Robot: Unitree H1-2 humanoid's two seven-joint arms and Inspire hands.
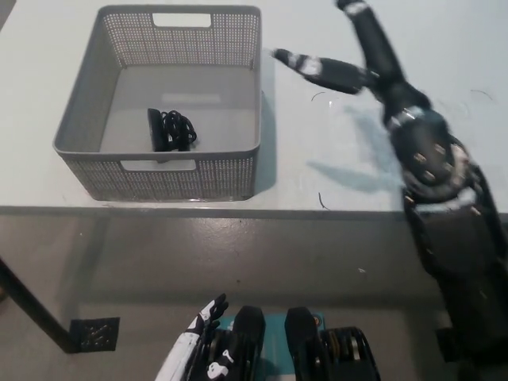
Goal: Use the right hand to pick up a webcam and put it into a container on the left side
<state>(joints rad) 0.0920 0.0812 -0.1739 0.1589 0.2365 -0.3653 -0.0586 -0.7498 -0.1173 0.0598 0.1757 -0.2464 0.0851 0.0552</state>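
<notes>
A black webcam [168, 130] with its coiled cable lies on the floor of the grey mesh basket [87, 103], near the front wall. My black right hand [357, 59] is above the white table to the right of the basket, open, fingers spread, holding nothing. Its arm runs down the right side of the picture. My white left hand [194, 345] rests low at the bottom, below the table edge.
The white table [333, 159] extends right of the basket, with a faint scuffed patch at the right. Its front edge crosses the picture below the basket. A dark table leg [32, 313] stands on the floor at lower left.
</notes>
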